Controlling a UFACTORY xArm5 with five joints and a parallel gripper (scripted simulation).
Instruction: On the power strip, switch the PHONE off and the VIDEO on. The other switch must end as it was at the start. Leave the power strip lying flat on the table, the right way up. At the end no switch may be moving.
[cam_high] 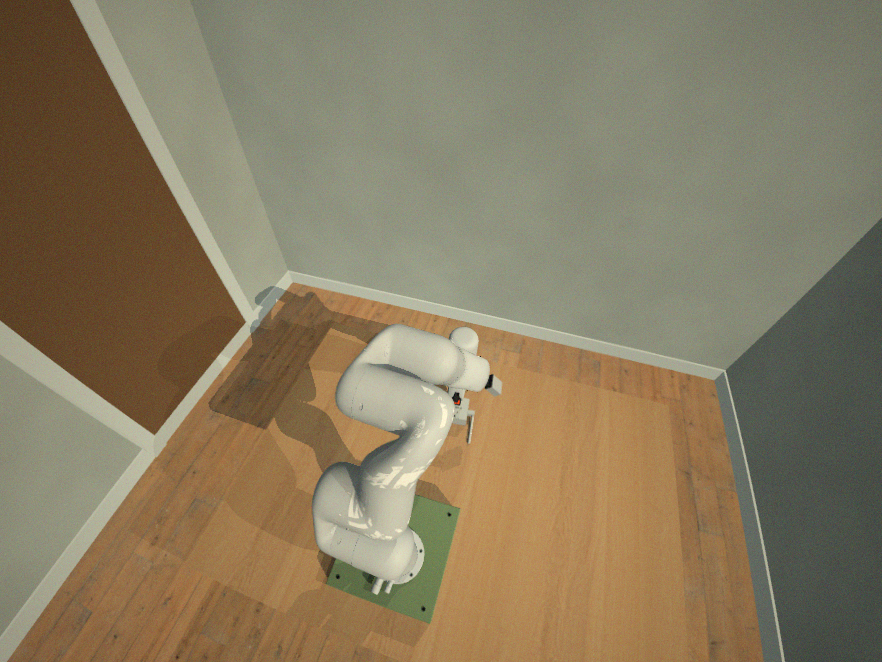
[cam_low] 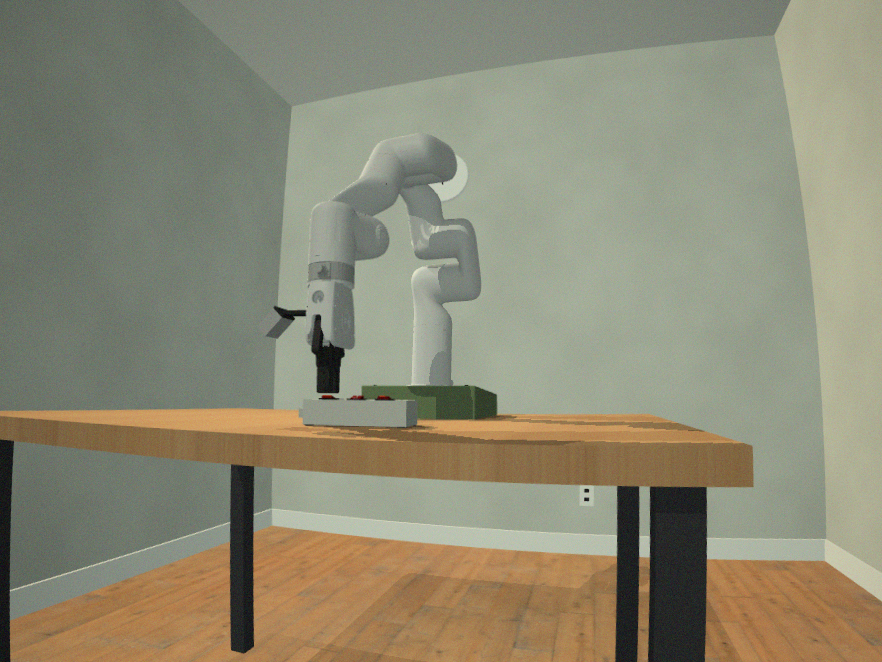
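Note:
A grey power strip lies flat on the wooden table, the right way up, with three red switches on top. My gripper is shut and empty. It points straight down, its black fingertips just above or touching the leftmost red switch. The middle switch and the right switch are free. In the overhead view the arm hides most of the strip; only one end and a red spot show beside the wrist. The switch labels are too small to read.
The arm's green base block stands just behind the strip, and it also shows in the overhead view. A small grey camera bracket sticks out from the wrist. The table edge runs in front of the strip.

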